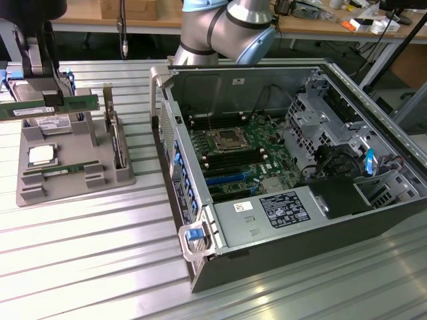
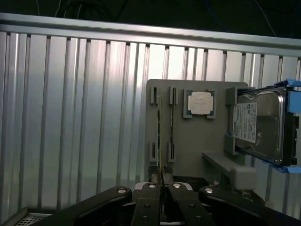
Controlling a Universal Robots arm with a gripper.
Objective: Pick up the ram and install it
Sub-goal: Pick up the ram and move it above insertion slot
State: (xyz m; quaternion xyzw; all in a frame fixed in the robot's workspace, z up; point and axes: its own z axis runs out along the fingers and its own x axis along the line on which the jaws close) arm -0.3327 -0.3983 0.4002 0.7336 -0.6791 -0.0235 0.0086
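My gripper [image 1: 51, 97] is shut on the ram [image 1: 73, 104], a long green stick held level well above the grey holder tray [image 1: 73, 190] at the exterior view's left. In the wrist view the gripper [image 2: 162, 186] pinches the ram [image 2: 160, 141] edge-on, so it shows as a thin line over the tray [image 2: 197, 155]. A second green stick [image 1: 63, 170] lies in a slot on the tray. The open computer case [image 1: 373, 220] lies at the exterior view's right, with its motherboard [image 1: 267, 160] and empty black and blue memory slots [image 1: 230, 163] exposed.
The tray also carries a square silver CPU [image 1: 41, 155] and a hard drive [image 2: 258, 125] in blue rails, lying broad face up. The arm's lower part stands behind the case's back wall. Ribbed metal table [image 1: 87, 267] surrounds everything; a cluttered bench [image 1: 333, 20] stands behind.
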